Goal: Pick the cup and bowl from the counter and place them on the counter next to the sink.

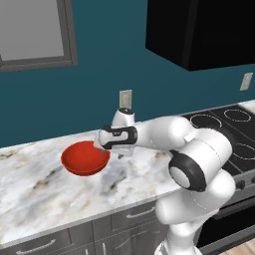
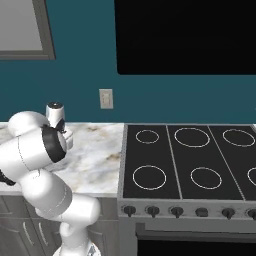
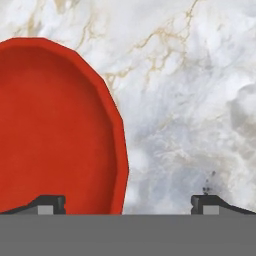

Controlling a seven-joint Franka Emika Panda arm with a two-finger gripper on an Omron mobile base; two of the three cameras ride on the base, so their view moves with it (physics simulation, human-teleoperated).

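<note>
The wide red bowl (image 1: 83, 158) sits on the marble counter (image 1: 40, 184), left of my arm. My gripper (image 1: 110, 149) hangs just over the bowl's right rim, pointing down, jaws open and empty. In the hand view the bowl (image 3: 55, 130) takes up the left half. One fingertip (image 3: 50, 202) stands over the bowl's inside, the other (image 3: 207, 202) over bare marble (image 3: 190, 100). The rim runs down between them, close to the gripper (image 3: 129, 204). The cup and the sink are out of view.
A black stovetop (image 1: 234, 132) adjoins the counter on the right, with its knobs (image 2: 175, 211) along the front. A wall outlet (image 2: 105, 98) sits on the teal wall. A dark cabinet (image 1: 199, 30) hangs above. Bare marble (image 2: 95, 150) lies between arm and stove.
</note>
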